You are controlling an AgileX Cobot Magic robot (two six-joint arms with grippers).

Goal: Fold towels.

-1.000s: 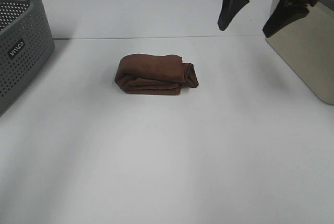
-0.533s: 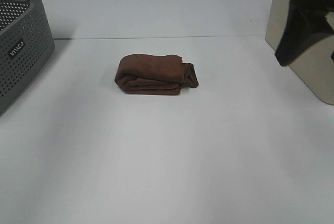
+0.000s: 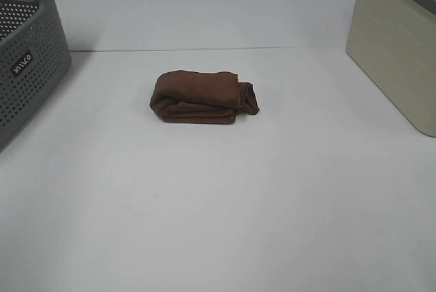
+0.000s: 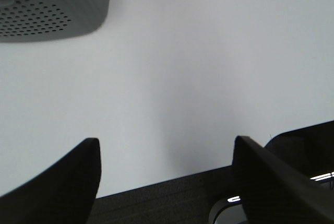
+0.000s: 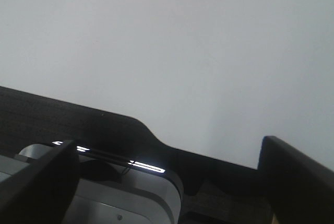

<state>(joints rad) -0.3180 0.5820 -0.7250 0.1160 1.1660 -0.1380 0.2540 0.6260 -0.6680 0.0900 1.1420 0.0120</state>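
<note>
The towel [image 3: 203,96] lies folded into a thick, compact bundle on the white desk [image 3: 218,203], its layered edges showing along the near side and a bunched end at the side facing the beige bin [image 3: 398,47]. Only the high view shows it — neither wrist camera catches any of it.

From above, neither arm is in sight. A grey perforated basket [image 3: 27,54] stands well apart from the towel on one side, the bin well apart on the other, with the towel roughly between them. Beyond the towel a thin seam crosses the desk from basket to bin.

The left wrist view gives what the high view lacks: the left claw [image 4: 166,177], its two dark fingers [image 4: 68,177] spread wide with nothing between them, above bare desk near its dark edge. A corner of the basket [image 4: 52,4] shows beyond the fingers.

The right wrist view shows the right claw [image 5: 175,182], fingers [image 5: 297,182] likewise wide apart and empty, over the desk edge — with dark flooring and a grey, light-streaked piece of equipment [image 5: 104,192] beyond that edge.

The desk surface is plain, matte and evenly lit.
</note>
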